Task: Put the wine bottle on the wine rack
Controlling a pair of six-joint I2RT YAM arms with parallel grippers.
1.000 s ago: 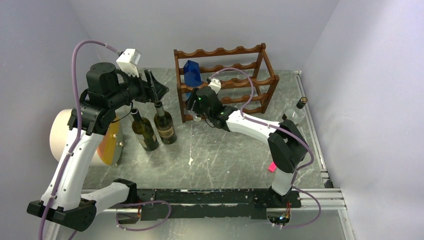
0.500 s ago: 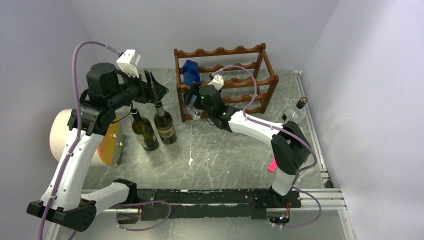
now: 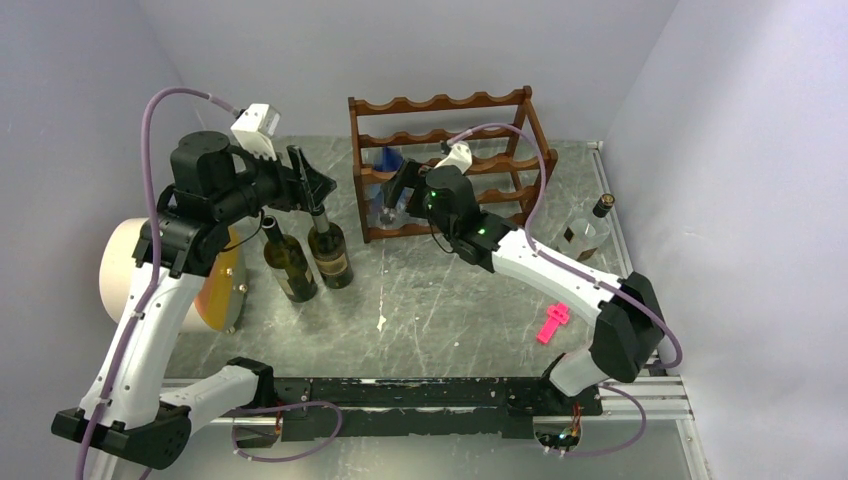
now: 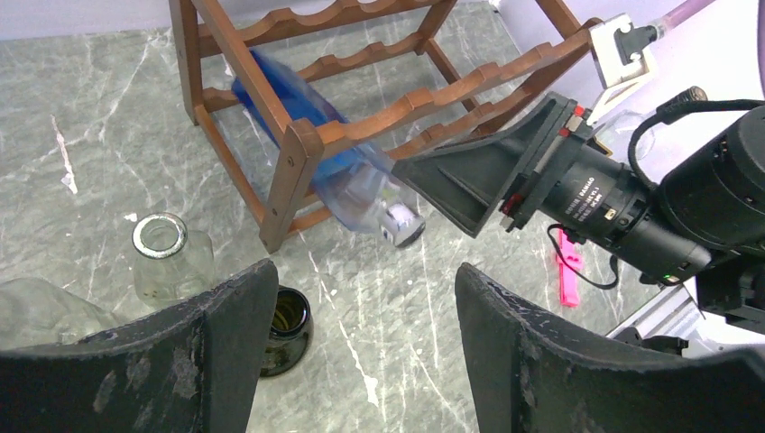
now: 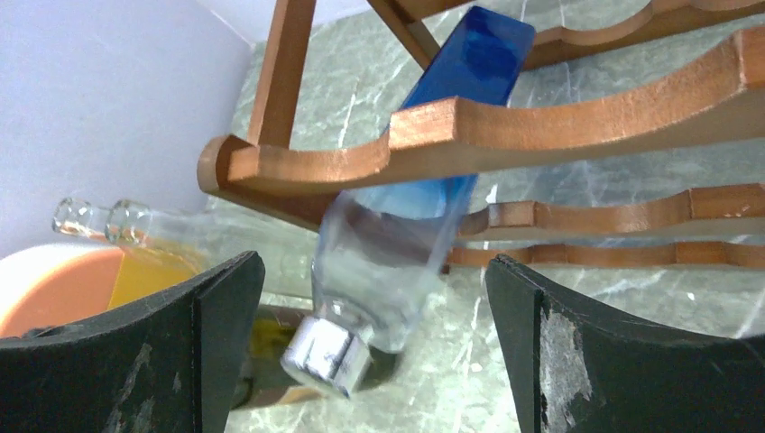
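The reddish-brown wooden wine rack (image 3: 440, 102) stands at the back of the table. A blue and clear wine bottle (image 3: 386, 163) lies tilted in its left end, with the silver cap sticking out of the front and pointing down. My right gripper (image 3: 392, 203) is open just in front of the cap, with its fingers wide on either side and not touching it. The right wrist view shows the bottle (image 5: 388, 244) across the rack rail (image 5: 577, 113). My left gripper (image 3: 315, 180) is open and empty above two standing bottles. The left wrist view shows the blue bottle (image 4: 356, 185) too.
Two dark green bottles (image 3: 290, 265) (image 3: 328, 250) stand left of the rack. A clear bottle with a dark cap (image 3: 585, 232) stands at the right edge. A pink piece (image 3: 552, 322) lies at front right. A round white and orange object (image 3: 130, 270) sits at far left.
The blue bottle has sunk lower into the rack and now lies tilted. My right arm has swung to the right and its gripper has drawn back from the bottle. The left arm barely moved.
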